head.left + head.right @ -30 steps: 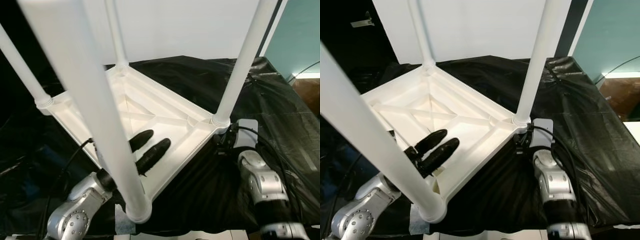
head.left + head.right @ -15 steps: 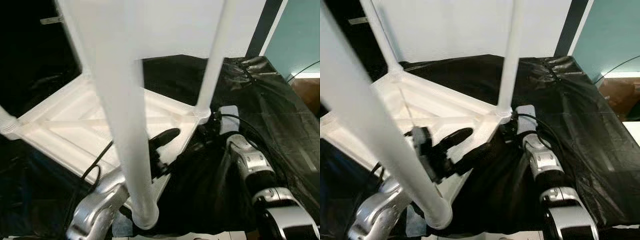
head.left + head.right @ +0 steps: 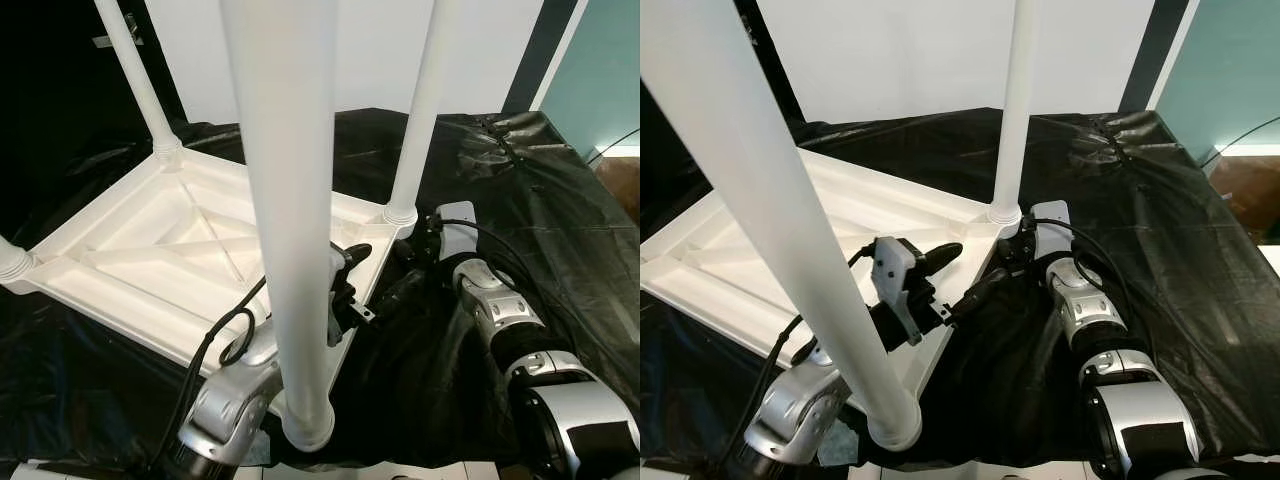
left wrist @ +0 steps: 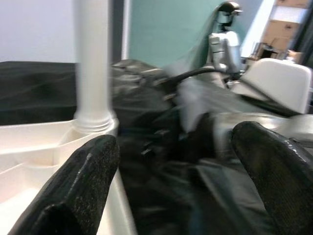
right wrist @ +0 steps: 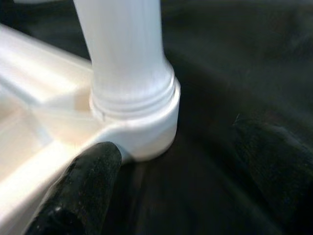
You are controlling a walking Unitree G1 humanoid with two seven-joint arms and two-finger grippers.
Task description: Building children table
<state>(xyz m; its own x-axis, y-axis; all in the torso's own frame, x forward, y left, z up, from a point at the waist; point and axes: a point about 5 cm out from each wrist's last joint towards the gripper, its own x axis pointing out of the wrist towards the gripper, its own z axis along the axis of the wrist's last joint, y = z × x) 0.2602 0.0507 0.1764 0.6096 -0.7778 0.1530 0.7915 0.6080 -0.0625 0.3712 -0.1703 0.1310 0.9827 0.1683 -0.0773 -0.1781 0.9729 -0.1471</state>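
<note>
The white children's table (image 3: pixel 150 250) lies upside down on a black sheet, its legs pointing up. The nearest leg (image 3: pixel 290 200) rises in front of me, and another leg (image 3: pixel 420 110) stands at the far right corner. My left gripper (image 3: pixel 965 268) is open at the table's near right rim, with one finger (image 3: pixel 940 252) over the white underside and the other outside it. In the left wrist view the fingers (image 4: pixel 73 196) stand wide apart. My right gripper (image 5: pixel 181 176) is open beside the far right leg's socket (image 5: pixel 142 122), with one finger (image 5: pixel 83 191) against the table's edge.
A black sheet (image 3: pixel 540 190) covers the work surface and wrinkles to the right. A white panel (image 3: pixel 900 60) stands behind the table, and a teal wall (image 3: pixel 610 70) is at the right. Cables (image 3: pixel 225 340) run along both arms. Another robot (image 4: pixel 225 29) stands far off.
The whole view has shifted and the table now sits turned, more to the left. My left gripper has come off the inside of the underside to the right rim. The right gripper stays by the corner leg.
</note>
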